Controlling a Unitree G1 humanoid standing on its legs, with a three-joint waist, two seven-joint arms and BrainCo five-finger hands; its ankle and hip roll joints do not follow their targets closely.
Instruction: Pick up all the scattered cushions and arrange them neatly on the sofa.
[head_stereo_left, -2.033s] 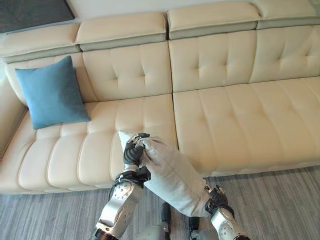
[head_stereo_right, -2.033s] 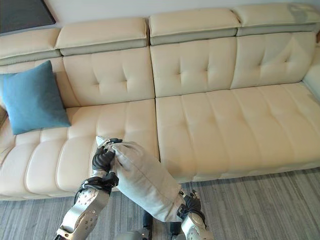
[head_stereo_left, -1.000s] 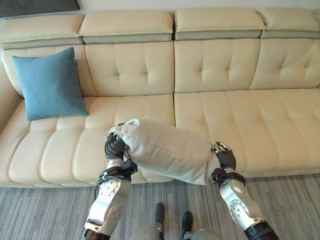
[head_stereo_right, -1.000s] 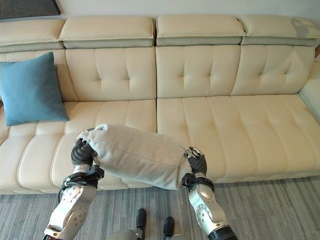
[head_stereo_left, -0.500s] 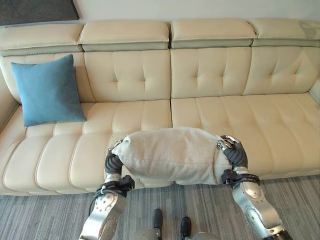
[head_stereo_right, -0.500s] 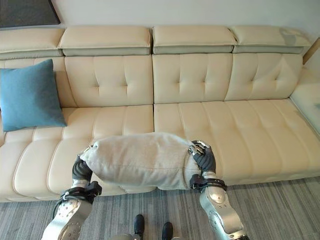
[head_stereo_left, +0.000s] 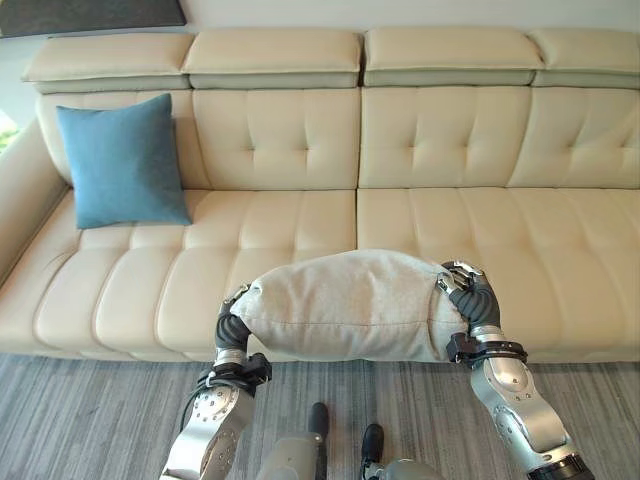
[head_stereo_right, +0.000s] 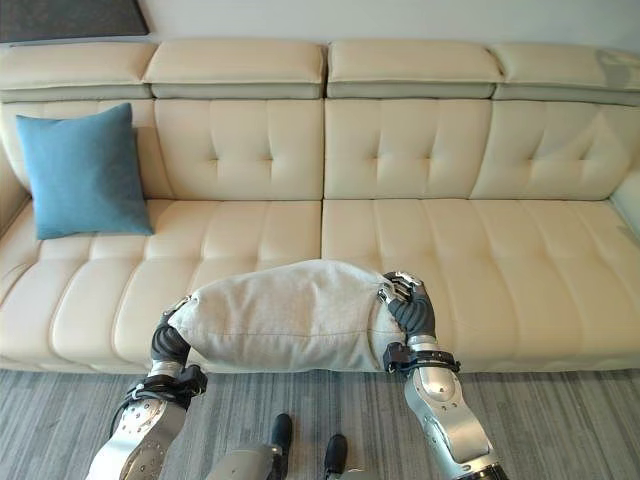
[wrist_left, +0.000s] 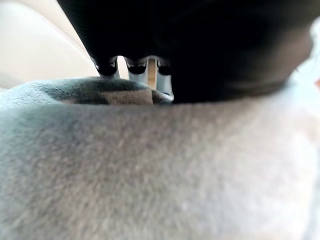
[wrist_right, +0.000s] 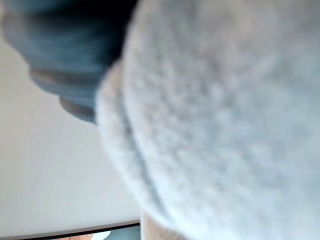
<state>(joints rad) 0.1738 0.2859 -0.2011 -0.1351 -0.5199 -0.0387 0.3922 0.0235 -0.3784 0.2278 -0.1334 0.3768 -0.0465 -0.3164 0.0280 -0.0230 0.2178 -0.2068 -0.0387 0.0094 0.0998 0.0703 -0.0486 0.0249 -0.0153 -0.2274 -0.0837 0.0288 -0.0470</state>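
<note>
With both arms out front, the left hand (head_stereo_left: 231, 327) is clamped on one end of the big pale grey fabric cushion (head_stereo_left: 348, 305), fingers curled into the corner, and that hand is in plain view beside the fabric. The right hand (head_stereo_left: 472, 299) does the same on the other end, fingers wrapped over the top edge.

Holding it by both ends makes sense to me: the cushion is wide and floppy, and one hand would just let it sag and swing. Stretched between the two hands it stays roughly level, long side across, which is already about how you'd want it to land.

Right now the cushion hangs in the air in front of the cream leather tufted sofa (head_stereo_left: 430, 140), over the front edge of the seat near the middle, apparently not resting on it. A square teal cushion (head_stereo_left: 124, 160) is already propped upright against the backrest at the left end, well apart from the grey one. My guess is the grey one gets carried forward and leaned against the backrest too.
</note>
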